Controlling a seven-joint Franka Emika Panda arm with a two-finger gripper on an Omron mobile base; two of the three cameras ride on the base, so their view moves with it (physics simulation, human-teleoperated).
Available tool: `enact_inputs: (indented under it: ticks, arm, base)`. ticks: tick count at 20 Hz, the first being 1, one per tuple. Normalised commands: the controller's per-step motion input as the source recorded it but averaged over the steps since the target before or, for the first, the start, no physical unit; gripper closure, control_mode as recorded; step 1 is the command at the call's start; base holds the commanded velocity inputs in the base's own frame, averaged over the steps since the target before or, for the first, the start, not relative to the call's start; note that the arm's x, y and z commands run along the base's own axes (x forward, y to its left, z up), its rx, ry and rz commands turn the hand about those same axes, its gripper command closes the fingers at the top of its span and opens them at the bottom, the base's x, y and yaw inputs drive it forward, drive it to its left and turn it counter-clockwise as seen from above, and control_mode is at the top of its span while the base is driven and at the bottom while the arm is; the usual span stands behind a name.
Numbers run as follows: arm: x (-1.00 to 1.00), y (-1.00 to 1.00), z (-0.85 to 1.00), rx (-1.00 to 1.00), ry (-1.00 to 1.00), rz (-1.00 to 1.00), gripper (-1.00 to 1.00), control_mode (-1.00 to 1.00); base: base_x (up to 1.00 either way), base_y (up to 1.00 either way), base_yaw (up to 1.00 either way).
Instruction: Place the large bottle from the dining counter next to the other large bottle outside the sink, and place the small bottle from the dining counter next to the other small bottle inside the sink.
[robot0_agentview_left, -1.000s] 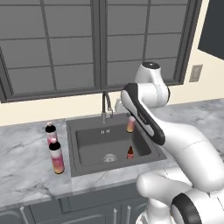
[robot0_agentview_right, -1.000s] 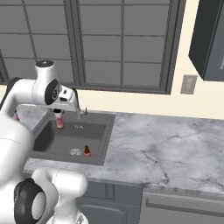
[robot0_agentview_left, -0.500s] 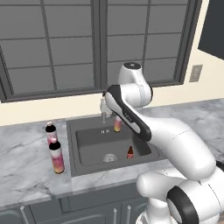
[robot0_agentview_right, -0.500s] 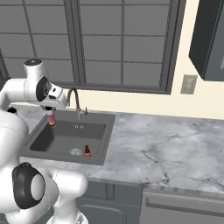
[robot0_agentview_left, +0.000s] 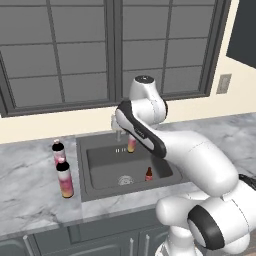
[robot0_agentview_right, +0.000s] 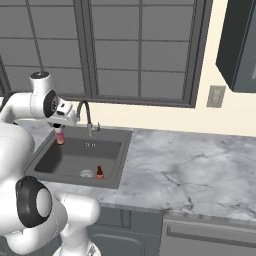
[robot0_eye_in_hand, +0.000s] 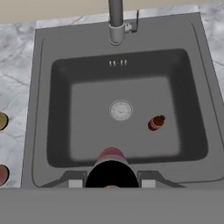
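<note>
A pink bottle (robot0_eye_in_hand: 111, 164) is pinched in the gripper (robot0_eye_in_hand: 111, 181) above the sink (robot0_eye_in_hand: 41, 109). Further in, a small brown bottle (robot0_eye_in_hand: 155, 123) is seen beside the drain (robot0_eye_in_hand: 121, 110). Two large bottles (robot0_agentview_left: 65, 179) stand on the tabletop (robot0_agentview_left: 25, 190) by the sink's left rim; the faucet (robot0_eye_in_hand: 116, 22) rises at the far edge.

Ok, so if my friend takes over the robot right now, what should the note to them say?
Tool: shut on the held bottle, hanging over the sink.
Small bottle: stands in the basin, near the drain.
First large bottle and second large bottle: stand close together on the counter, left of the sink.
Done: the large-bottle part looks finished.
Left: lower the held bottle, probably the small one from the dining counter, into the basin beside the small bottle, then let go.
</note>
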Motion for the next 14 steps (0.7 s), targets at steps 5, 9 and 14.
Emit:
enact_inputs:
  ticks: [5,9,14]
  arm:
    - [-0.01,0.00,-0.41,0.00,0.00,0.00,1.00,-1.00]
    - [-0.03,0.00,-0.45,0.00,0.00,0.00,1.00,-1.00]
    - [0.00,0.00,-0.30,0.00,0.00,0.00,1.00,-1.00]
  base:
    - [0.00,0.00,0.00]
    - [0.00,0.00,0.00]
    - [0.00,0.00,0.00]
